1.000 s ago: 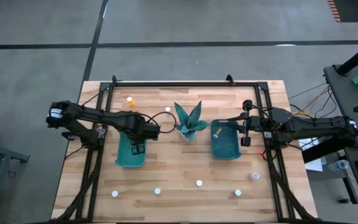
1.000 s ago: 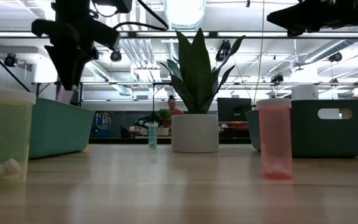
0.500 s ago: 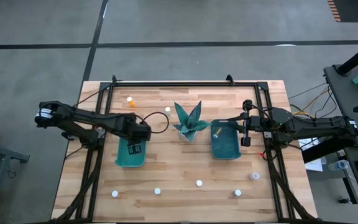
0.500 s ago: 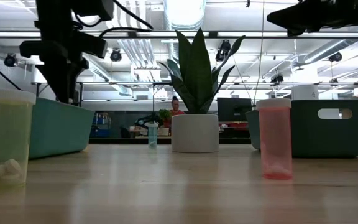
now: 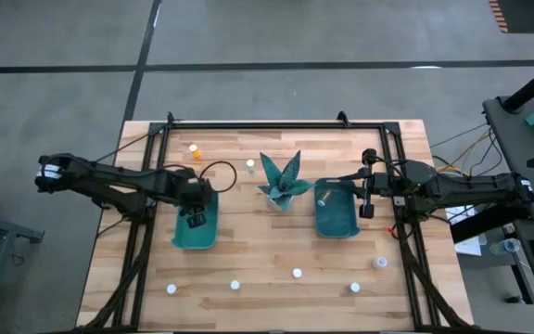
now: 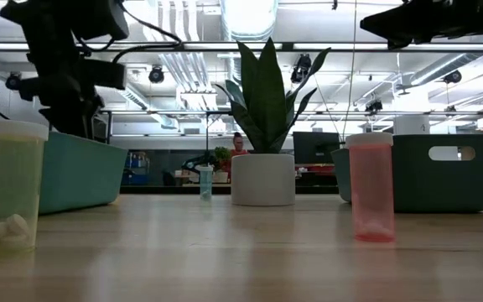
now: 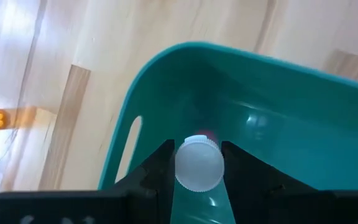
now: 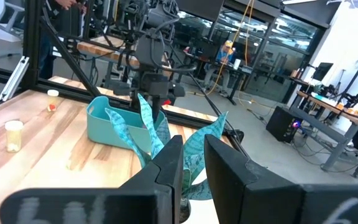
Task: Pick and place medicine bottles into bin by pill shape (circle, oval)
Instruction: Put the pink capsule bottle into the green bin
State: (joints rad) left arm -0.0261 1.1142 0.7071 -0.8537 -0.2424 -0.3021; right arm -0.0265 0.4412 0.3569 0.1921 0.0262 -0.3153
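Observation:
My left gripper [image 5: 196, 215] hangs over the left teal bin [image 5: 182, 237] and is shut on a small bottle with a white cap [image 7: 199, 163] and a pinkish body. My right gripper [image 5: 367, 199] hovers at the right edge of the right teal bin [image 5: 337, 223], empty, with a narrow gap between its fingers [image 8: 169, 167]. A yellowish bottle [image 5: 324, 196] lies in the right bin. Several white-capped bottles stand on their bases along the near side [image 5: 235, 285], [image 5: 297, 273], [image 5: 354, 288], and two stand at the far side [image 5: 194, 147], [image 5: 250, 165]. My left gripper pinches the bottle between its two fingers at the sides of its top, by the white cap [image 7: 182, 165]. The fingers come from above, pointing down. The bottle stands upright with its cap up, lifted clear above the inside of the left bin [image 7: 278, 93].
A teal spiky plant ornament in a white pot [image 5: 284, 181] stands between the two bins. A black frame [image 5: 276, 123] runs along the table's far and side edges. In the low view a yellowish bottle [image 6: 7, 189] and a pink one [image 6: 370, 186] stand near the front.
My left gripper has come a little lower over the left bin. It stays shut on the bottle, which has travelled with it, clear of the table.

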